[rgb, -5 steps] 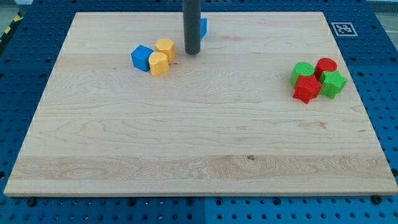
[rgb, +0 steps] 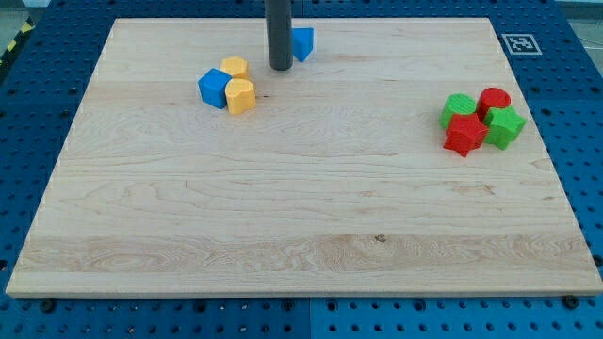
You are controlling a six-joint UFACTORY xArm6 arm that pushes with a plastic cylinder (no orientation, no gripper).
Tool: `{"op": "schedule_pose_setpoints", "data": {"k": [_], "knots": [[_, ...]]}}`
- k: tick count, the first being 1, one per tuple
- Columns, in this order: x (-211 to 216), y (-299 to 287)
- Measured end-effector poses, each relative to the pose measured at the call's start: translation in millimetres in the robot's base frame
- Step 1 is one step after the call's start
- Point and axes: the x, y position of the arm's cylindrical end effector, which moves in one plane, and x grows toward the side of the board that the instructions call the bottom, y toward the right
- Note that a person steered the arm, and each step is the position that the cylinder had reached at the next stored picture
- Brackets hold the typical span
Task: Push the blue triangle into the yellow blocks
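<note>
My tip (rgb: 280, 68), the lower end of the straight dark rod, is bare and carries nothing. It sits between the small blue triangular block (rgb: 302, 42) and the two yellow rounded blocks (rgb: 237, 83).

The triangle lies just to the tip's right and slightly toward the view's top, near the far edge of the pale wooden board (rgb: 283, 217). The rod partly hides it, so contact cannot be confirmed. The yellows lie to the tip's left, touching a blue cube (rgb: 214, 88).

Judgement: the tip is on the wrong side and must get round to the triangle's right before pushing left.
</note>
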Motion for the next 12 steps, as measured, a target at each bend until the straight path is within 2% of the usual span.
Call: {"op": "schedule_pose_setpoints", "data": {"k": [1, 4, 5, 6, 7, 8, 9, 11, 12], "knots": [[-3.5, 0.1], [-89.0, -140.9], [-105.8, -142.1], [-105.2, -97.0], [-95.3, -25.0], [-49.4, 26.4], [10.3, 37.2], [-19.7, 53.0], [-17.2, 103.6]]}}
